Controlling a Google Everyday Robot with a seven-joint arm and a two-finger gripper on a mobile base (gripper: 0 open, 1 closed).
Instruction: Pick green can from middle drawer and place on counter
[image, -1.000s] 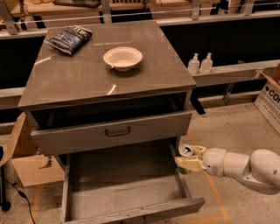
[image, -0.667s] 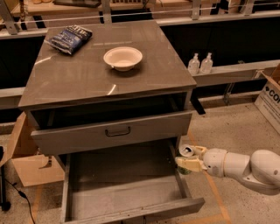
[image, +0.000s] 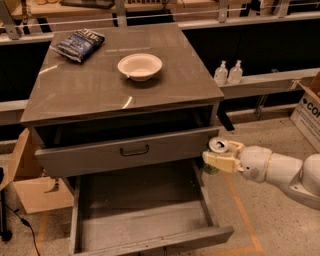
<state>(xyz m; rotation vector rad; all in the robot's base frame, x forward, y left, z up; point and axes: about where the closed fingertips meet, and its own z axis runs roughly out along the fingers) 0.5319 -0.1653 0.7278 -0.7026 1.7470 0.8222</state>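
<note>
the green can (image: 218, 145) sits upright, pinched in the gripper (image: 215, 160), whose 2 fingers press against its sides. it hangs by the right wall of the open middle drawer (image: 140, 210), lower than the counter (image: 90, 90). a white bowl (image: 140, 66) and a dark snack bag (image: 79, 44) rest on the counter, apart from each other.
</note>
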